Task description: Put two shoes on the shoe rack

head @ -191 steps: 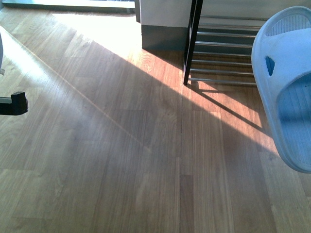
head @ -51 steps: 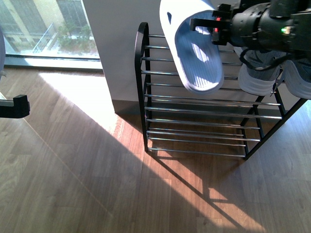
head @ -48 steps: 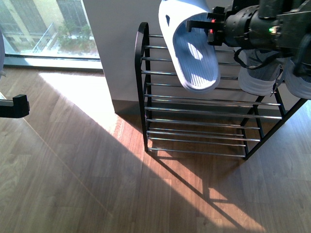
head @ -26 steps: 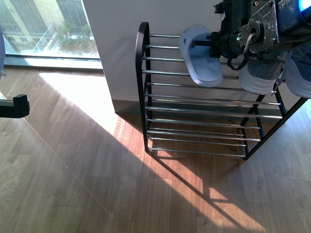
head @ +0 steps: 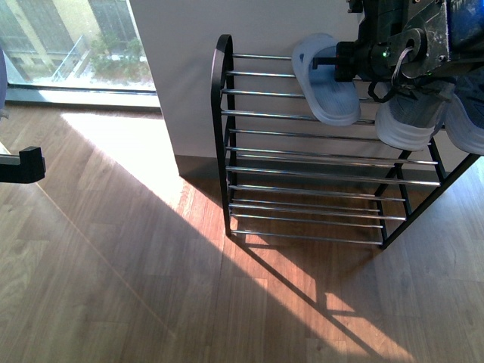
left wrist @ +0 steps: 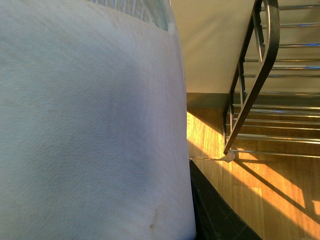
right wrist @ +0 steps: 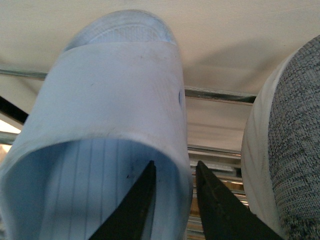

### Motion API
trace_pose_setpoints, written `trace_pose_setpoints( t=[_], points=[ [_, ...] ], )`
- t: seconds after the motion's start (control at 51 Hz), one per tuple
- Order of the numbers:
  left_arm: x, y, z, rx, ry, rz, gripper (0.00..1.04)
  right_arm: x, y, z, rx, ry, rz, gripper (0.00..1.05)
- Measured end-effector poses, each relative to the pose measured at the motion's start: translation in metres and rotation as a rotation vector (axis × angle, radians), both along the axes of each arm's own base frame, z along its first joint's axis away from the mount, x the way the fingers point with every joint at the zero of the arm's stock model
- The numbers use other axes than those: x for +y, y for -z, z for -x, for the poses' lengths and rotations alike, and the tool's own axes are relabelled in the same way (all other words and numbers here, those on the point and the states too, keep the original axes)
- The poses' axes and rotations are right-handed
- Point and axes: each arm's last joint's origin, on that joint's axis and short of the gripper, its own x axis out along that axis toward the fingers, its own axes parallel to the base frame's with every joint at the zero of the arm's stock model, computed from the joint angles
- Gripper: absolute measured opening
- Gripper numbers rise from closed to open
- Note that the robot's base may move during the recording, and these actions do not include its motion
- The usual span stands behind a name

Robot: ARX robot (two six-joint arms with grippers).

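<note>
The shoe rack stands against the white wall. My right gripper is open around the side wall of a pale blue slide, which lies tilted on the rack's upper rods, toe toward the wall. In the right wrist view one finger is inside the slide and the other outside its side wall. A grey sneaker sits just right of it, with a second one beyond. My left gripper stays at the far left, shut on the other pale blue slide, which fills its view beside one black finger.
Sunlit wood floor spreads in front of the rack. A window lies at the back left. The rack's lower tiers carry nothing. Its curved black end frame shows in the left wrist view.
My right arm carried the slide from in front of the rack back and right onto the upper rods beside the sneaker. The left gripper has not moved.
</note>
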Motion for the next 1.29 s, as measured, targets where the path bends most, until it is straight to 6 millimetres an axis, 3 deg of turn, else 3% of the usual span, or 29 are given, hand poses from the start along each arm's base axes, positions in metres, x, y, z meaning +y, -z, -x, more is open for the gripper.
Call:
trace_pose_setpoints(
  t=[0.216, 0.353, 0.471, 0.647, 0.784, 0.843, 0.98, 1.294],
  points=[
    [0.0, 0.0, 0.0, 0.0, 0.0, 0.0, 0.02, -0.002, -0.023, 0.023, -0.043, -0.029, -0.039, 0.53],
    [0.0, 0.0, 0.0, 0.0, 0.0, 0.0, 0.02, -0.005, -0.054, 0.049, -0.101, -0.063, -0.101, 0.76],
    [0.0, 0.0, 0.0, 0.0, 0.0, 0.0, 0.02, -0.01, -0.089, 0.093, -0.18, -0.129, -0.193, 0.97],
    [0.0, 0.0, 0.0, 0.0, 0.0, 0.0, 0.02, -0.026, -0.119, 0.181, -0.275, -0.202, -0.259, 0.96],
    [0.0, 0.0, 0.0, 0.0, 0.0, 0.0, 0.02, -0.043, -0.113, 0.248, -0.292, -0.203, -0.279, 0.96],
    [0.0, 0.0, 0.0, 0.0, 0.0, 0.0, 0.02, -0.046, -0.109, 0.258, -0.278, -0.196, -0.277, 0.96],
    [0.0, 0.0, 0.0, 0.0, 0.0, 0.0, 0.02, -0.054, -0.11, 0.278, -0.487, 0.037, -0.082, 0.72],
    [0.0, 0.0, 0.0, 0.0, 0.0, 0.0, 0.02, -0.072, -0.121, 0.331, -0.504, 0.044, -0.028, 0.16]
  ],
)
